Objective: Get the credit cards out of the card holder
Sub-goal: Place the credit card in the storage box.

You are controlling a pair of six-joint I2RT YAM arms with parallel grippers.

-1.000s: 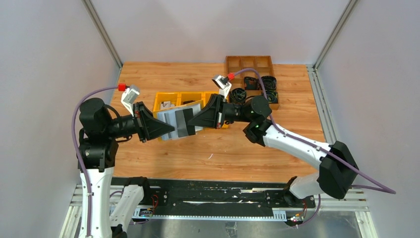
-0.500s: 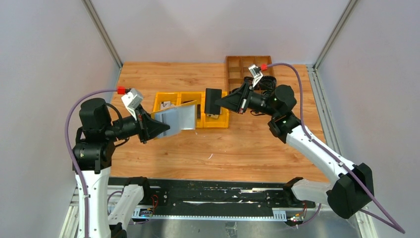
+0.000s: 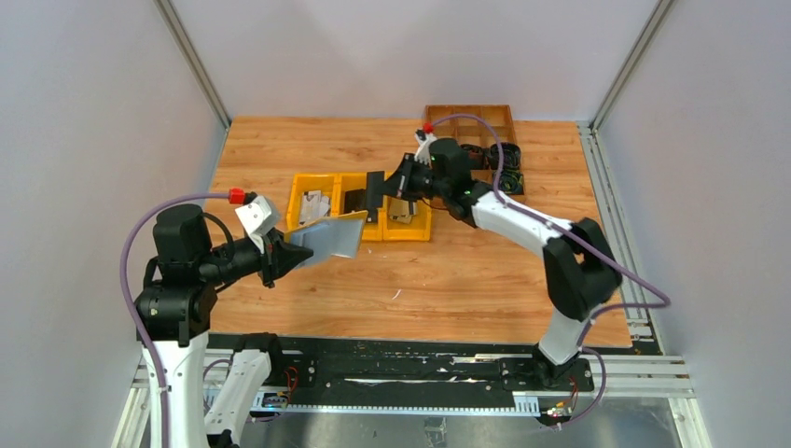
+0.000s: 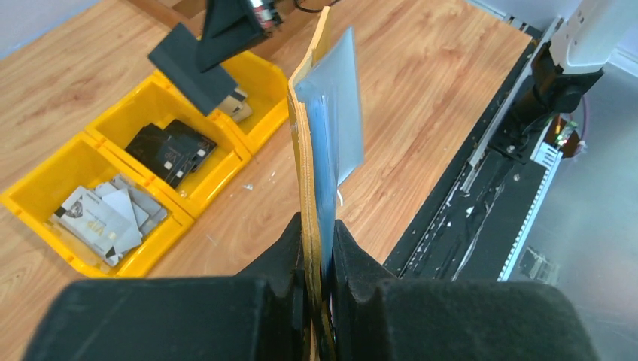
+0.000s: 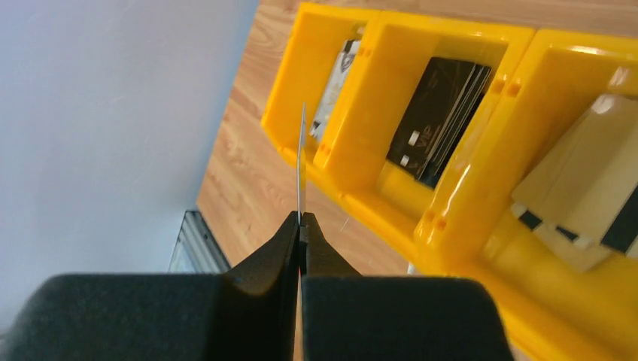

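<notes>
right fingers (image 5: 272,262) carried black card (image 4: 189,69) over bins (image 5: 451,219), probably middle.

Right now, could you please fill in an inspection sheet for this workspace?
Surface: wooden table, carrying bins and a tray.
Job's things: card holder raised off the table, silver face showing; one black card held above the yellow bins.
Clutter: bins hold silver cards, black cards and beige cards; wooden tray with black coiled items at the back right.
Grippers: left gripper jaws shut on the card holder; right gripper jaws shut on the black card.
Cables: a purple cable loops off each arm.
Surroundings: grey walls, metal frame posts.
</notes>
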